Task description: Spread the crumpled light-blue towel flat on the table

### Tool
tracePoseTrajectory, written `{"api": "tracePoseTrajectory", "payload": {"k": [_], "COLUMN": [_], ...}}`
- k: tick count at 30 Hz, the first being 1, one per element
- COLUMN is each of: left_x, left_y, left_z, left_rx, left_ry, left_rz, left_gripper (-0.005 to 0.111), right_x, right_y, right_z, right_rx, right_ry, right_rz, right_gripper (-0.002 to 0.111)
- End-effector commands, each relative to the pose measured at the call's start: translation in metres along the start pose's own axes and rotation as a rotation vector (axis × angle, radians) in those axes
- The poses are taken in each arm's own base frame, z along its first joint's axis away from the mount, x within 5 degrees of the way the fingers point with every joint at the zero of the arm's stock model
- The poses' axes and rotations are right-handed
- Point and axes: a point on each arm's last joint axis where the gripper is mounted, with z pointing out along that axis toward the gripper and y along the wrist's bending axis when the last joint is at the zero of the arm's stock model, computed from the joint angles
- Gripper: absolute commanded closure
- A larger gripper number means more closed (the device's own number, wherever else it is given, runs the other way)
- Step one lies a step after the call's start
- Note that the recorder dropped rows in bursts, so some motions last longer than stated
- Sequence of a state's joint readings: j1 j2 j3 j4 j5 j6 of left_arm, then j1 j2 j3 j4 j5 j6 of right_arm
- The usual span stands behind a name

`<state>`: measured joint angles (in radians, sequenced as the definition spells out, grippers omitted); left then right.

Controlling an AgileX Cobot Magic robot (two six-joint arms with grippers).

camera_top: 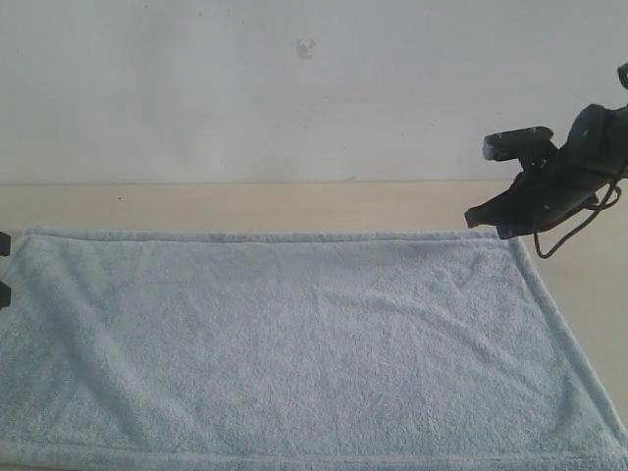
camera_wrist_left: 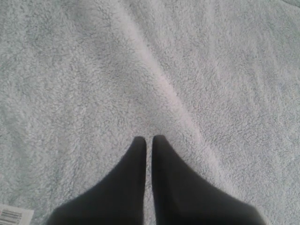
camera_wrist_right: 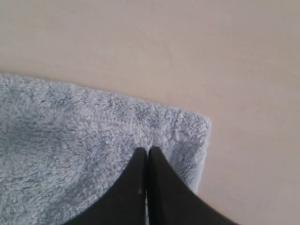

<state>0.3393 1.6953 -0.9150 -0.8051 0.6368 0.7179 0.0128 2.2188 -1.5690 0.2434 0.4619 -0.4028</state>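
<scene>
While the towel [camera_top: 294, 343] lies spread flat on the table [camera_top: 245, 206], both grippers are closed.
The right gripper [camera_top: 477, 217] sits at the towel's far right corner, tips pressed together; they do not pinch the cloth. Its cable [camera_top: 579, 221] loops just beyond that corner. The left gripper [camera_wrist_left: 149, 138], likewise closed, points at the towel's pile near the white label [camera_wrist_left: 14, 216]. Bare table borders the towel's far edge, below the white wall [camera_top: 294, 88].

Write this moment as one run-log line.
towel: spread flat on table | left gripper: shut, over towel | right gripper: shut, over towel corner
</scene>
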Motion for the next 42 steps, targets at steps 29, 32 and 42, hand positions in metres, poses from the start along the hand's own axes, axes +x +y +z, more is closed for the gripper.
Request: {"api": "tracePoseTrajectory", "payload": {"k": [29, 32, 42], "left_x": [-0.002, -0.004, -0.012], "left_y": [-0.003, -0.007, -0.029], "left_z": [-0.001, -0.004, -0.043], "left_rx": [0.028, 0.063, 0.097], "left_ry": [-0.034, -0.059, -0.204], "left_rz": [-0.014, -0.004, 0.018], "left_gripper": [0.103, 0.103, 0.103], "right_x": [0.003, -0.017, -0.024], "right_y": [-0.057, -0.053, -0.032], "right_z": [-0.006, -0.034, -0.108], "right_rx": [0.165, 0.153, 0.06], "right_ry": [-0.029, -0.145, -0.225], "right_rz": [0.036, 0.09, 0.088], "right_gripper": [0.109, 0.109, 0.109]}}
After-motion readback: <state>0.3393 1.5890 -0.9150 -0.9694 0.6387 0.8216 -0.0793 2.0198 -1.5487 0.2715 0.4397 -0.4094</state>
